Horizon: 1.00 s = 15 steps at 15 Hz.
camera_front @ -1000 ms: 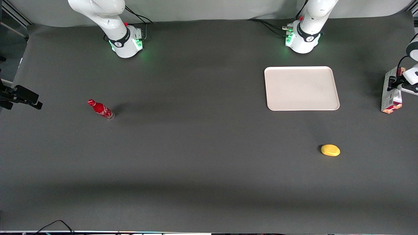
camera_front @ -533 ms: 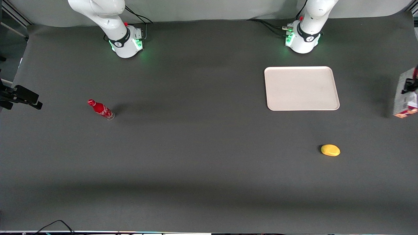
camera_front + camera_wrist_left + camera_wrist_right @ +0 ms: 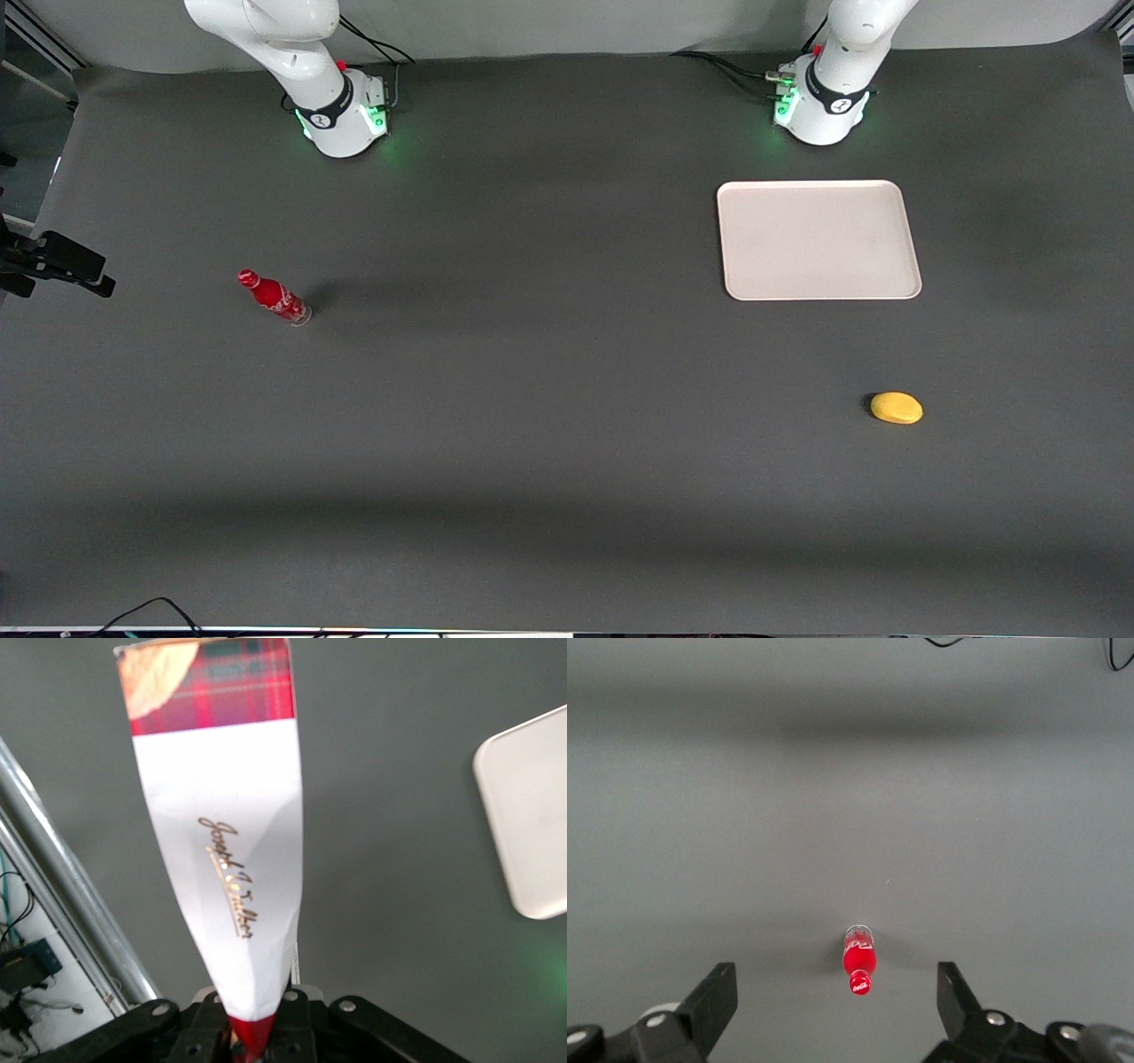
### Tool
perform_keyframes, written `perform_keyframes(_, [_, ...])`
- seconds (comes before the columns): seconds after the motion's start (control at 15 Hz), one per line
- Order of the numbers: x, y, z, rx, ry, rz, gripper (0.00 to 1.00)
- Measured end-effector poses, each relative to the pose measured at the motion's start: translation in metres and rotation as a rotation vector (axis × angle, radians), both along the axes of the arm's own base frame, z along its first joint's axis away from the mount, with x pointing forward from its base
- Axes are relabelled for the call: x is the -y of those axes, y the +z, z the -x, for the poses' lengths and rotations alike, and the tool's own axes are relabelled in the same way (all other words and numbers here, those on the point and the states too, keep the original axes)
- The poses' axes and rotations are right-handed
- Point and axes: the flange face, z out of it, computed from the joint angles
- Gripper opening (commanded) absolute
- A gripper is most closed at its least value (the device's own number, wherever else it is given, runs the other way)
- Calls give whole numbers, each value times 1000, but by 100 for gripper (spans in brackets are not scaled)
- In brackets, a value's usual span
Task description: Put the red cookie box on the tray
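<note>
Front view: you are seeing neither the end effector nor the red cookie box here; both are sitting out of frame toward the working arm's end of the surface (image 3: 567, 496). The tray (image 3: 735, 288) is lying bare near the working arm's base. A yellow fruit (image 3: 897, 408) is lying nearer the front camera than the tray, and a red soda bottle (image 3: 274, 298) is standing toward the parked arm's end.

Left wrist view: the end effector (image 3: 257, 1032) is clamping the red cookie box (image 3: 221, 833) by its narrow red end, so the box is hanging off the surface and reaching away from the fingers, its plaid and cookie-picture end farthest out. A corner of the tray (image 3: 532, 797) is showing off to one side, well apart from the box. A metal frame rail (image 3: 62, 895) is running close by the box.

Right wrist view: only the red soda bottle (image 3: 859, 961) is showing, standing on the surface.

Step in hand: you are carrying the box; the grasp looks done, the placing is not.

Next move: you are needing to swing the arm inward until the box is over the tray, then lower it and let go.

Arm pose: it is reaching out past the surface's edge, wrist camera looking down along the box.
</note>
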Motion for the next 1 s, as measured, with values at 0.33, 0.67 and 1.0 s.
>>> perform_keyframes(0.33, [36, 54, -13, -7, 31, -8, 0])
perform_keyframes(0.67, [136, 55, -51, -109, 195, 8, 0])
perform_keyframes(1.0, [243, 31, -65, -124, 303, 8, 0])
